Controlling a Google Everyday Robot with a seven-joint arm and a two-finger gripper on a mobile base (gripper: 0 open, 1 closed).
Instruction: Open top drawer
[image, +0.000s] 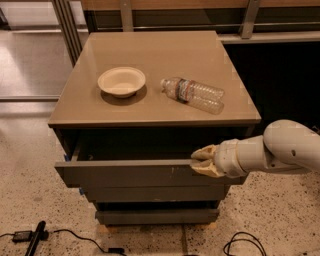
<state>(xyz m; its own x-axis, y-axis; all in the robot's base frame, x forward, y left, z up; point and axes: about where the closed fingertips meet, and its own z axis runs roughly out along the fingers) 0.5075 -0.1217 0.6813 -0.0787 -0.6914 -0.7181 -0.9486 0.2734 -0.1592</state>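
Observation:
The top drawer (125, 176) is the widest grey-brown front of a small cabinet and stands pulled partly out, with a dark gap behind it. Pale scratches mark its front right of centre. My gripper (202, 161) comes in from the right on a white arm (280, 150). Its tan fingers (206, 152) are closed over the top edge of the drawer front near its right end, one above the rim and one below.
On the cabinet top (150, 50) sit a pale paper bowl (121, 81) and a clear plastic bottle (194, 93) lying on its side. Two narrower drawer fronts (150, 194) sit below. Cables lie on the floor at left (30, 236) and right (245, 242).

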